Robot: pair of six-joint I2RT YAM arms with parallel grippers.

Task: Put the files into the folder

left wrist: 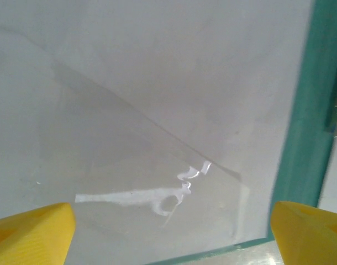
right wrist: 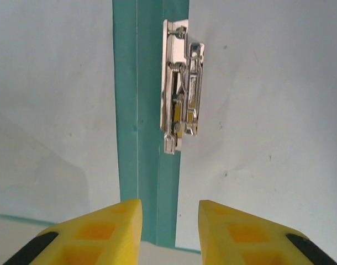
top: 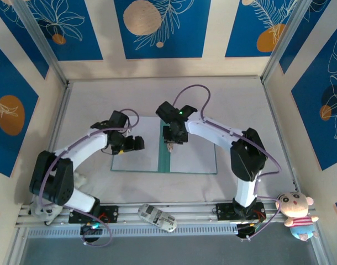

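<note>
We see a teal-green folder (top: 160, 144), showing as a band between plain white files (top: 193, 157). Its clip (right wrist: 180, 83) is shiny silver with a yellow glint inside. The table (top: 102, 99) is pale grey. The left arm (top: 74, 146) and the right arm (top: 218, 131) are white with black joints and trail purple cables (top: 194, 86). The left gripper (left wrist: 171, 208) and the right gripper (right wrist: 169, 204) have yellow fingers (right wrist: 108, 232), the right ones edged with black patches. The walls (top: 157, 27) carry deep blue panels with white leaf outlines and orange or tan discs, framed in cream. At five o'clock in the top view we find a plush toy (top: 295, 208), cream-faced, in a pink-striped top.
</note>
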